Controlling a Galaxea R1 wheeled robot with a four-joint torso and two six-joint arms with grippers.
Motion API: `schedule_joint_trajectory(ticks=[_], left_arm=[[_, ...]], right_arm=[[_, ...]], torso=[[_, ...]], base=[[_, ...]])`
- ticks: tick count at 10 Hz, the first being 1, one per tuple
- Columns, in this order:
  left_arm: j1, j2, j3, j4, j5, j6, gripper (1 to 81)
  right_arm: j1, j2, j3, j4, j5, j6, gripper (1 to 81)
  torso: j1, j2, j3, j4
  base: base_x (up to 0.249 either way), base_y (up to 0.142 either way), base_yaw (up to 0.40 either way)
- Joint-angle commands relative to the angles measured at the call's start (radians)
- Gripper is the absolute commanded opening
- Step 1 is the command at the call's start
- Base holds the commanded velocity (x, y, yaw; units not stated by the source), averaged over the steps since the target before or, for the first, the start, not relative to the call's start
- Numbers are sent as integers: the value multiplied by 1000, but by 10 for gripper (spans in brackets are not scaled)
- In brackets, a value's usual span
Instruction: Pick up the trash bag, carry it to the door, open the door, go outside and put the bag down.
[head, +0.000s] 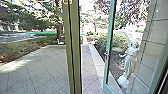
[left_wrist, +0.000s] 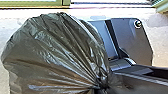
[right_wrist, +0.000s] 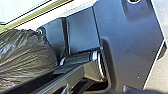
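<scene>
The dark trash bag (left_wrist: 50, 52) bulges large in the left wrist view, its folds drawn together at a gathered neck where my left gripper (left_wrist: 102, 86) is shut on it. Part of the same bag (right_wrist: 25, 58) shows in the right wrist view beside the robot's dark base. In the head view a glass door with a green frame (head: 107, 50) stands open on the right, with a small handle on its edge. Paving outside shows through the gap between this door and an olive post (head: 75, 55).
Outside lies a tiled paved yard (head: 45, 67) with a pale curb (head: 97, 58) along its right side. A white statue (head: 130, 60) stands behind the door's glass, near a tiled wall (head: 155, 37). Bushes (head: 110, 41) and a tree (head: 59, 22) are farther off.
</scene>
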Motion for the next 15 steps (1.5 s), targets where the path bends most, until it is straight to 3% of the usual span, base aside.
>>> schedule_joint_trajectory(ticks=[1, 15], left_arm=[[-57, 0, 3, 6, 53, 5, 10], [-55, -11, -20, 6, 51, 5, 10]], right_arm=[[48, 10, 7, -1, -61, -3, 811], [14, -60, -70, 5, -59, 0, 811]], torso=[[0, 0, 0, 0], [0, 0, 0, 0]], base=[[0, -122, 0], [0, -126, 0]])
